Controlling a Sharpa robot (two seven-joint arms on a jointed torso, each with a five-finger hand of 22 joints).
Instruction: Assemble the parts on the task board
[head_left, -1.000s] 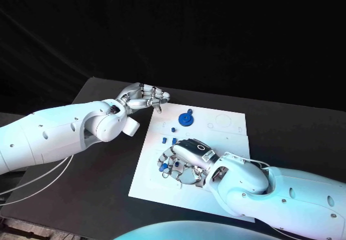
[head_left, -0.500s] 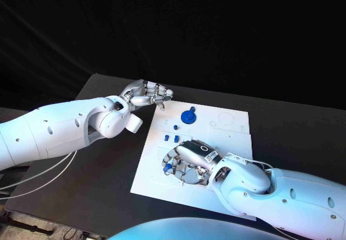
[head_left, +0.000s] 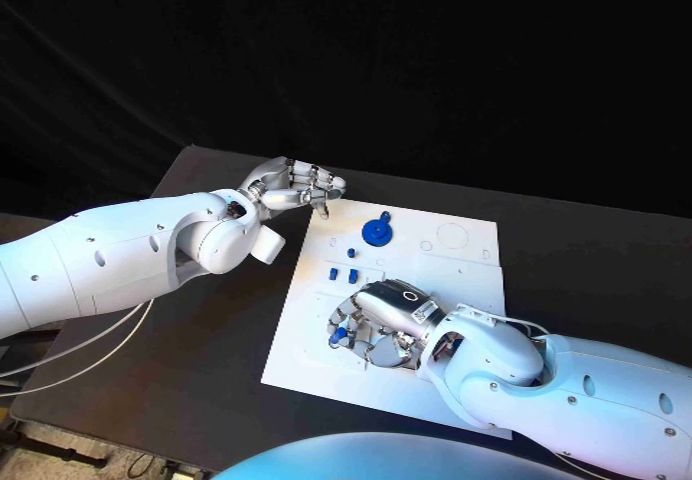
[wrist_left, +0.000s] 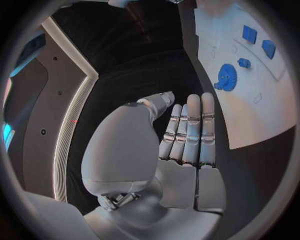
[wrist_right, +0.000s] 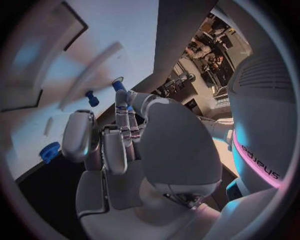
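Parts on the task board

Small blue part (head_left: 338, 338) is pinched at the right hand (head_left: 378, 322) fingertips, over the white task board (head_left: 462, 290). A blue gear (head_left: 375, 232) lies beyond those fingers. Left hand (head_left: 296, 186) fingers are curled in, empty, over the board's far corner.

A white rectangular task board (head_left: 433, 300) lies in the middle of a black table (head_left: 606, 260). The left silver hand (head_left: 296, 187) hovers at the board's far left corner, fingers curled in with nothing between them. The right silver hand (head_left: 378, 325) hovers palm-down over the board's near half, fingers bent over small blue parts (head_left: 338, 337). A round blue gear-like piece (head_left: 375, 233) and 2 small blue blocks (head_left: 342, 273) sit farther up the board.
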